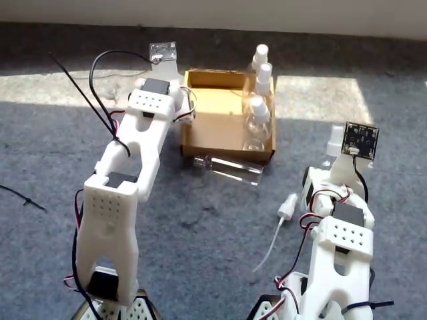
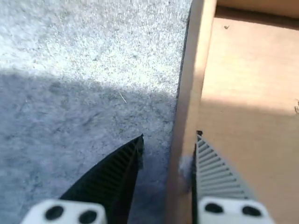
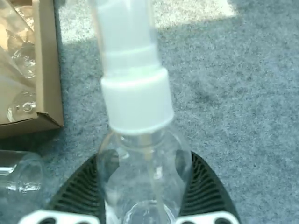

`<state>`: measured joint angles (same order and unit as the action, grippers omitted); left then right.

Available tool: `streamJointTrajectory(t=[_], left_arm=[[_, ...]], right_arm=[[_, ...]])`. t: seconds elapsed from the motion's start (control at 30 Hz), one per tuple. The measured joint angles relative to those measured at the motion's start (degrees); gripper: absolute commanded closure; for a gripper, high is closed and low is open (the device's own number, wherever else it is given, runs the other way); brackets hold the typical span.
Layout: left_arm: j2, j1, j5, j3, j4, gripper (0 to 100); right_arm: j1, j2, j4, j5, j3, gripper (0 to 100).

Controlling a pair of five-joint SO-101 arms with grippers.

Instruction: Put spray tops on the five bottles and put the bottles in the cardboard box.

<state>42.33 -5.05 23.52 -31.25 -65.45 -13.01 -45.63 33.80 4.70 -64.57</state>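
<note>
Left gripper [image 2: 169,136] is spread open across the wall of the cardboard box [image 2: 187,84]: one finger over the carpet [image 2: 70,70], the other inside. Right gripper [image 3: 145,159] is clenched on a clear bottle [image 3: 142,186] wearing a spray top [image 3: 135,93]; a second bottle [image 3: 18,177] lies near the box corner. From above, three topped bottles [image 1: 257,117] stand along the box's right wall, the second bottle lies just before it, and a loose spray top [image 1: 287,205] lies near the right arm [image 1: 340,247].
</note>
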Motion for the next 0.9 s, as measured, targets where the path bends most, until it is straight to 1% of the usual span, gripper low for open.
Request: streamJointTrajectory(t=[0.13, 0.37, 0.53, 0.67, 0.83, 0.9], left_arm=[[0.0, 0.1, -2.3, -2.4, -3.1, 79], [-3.9, 0.2, -6.1, -12.1, -11.5, 79], [-8.4, 0.2, -9.1, -19.5, -19.9, 79], [-12.6, 2.1, -11.7, -24.9, -26.3, 79], [-18.4, 6.1, -15.5, -29.5, -32.4, 79], [-20.7, 8.5, -17.0, -30.0, -33.8, 80]], right_arm=[[0.0, 0.0, 0.0, 0.0, 0.0, 99.4], [0.0, 0.0, 0.0, 0.0, 0.0, 99.4], [0.1, 0.0, 0.0, 0.0, 0.0, 99.4], [2.5, -3.3, 0.0, 0.0, 0.0, 99.4], [8.4, -14.3, 0.0, 0.0, 0.4, 99.4], [10.6, -18.9, 0.2, 0.0, 2.7, 99.4]])
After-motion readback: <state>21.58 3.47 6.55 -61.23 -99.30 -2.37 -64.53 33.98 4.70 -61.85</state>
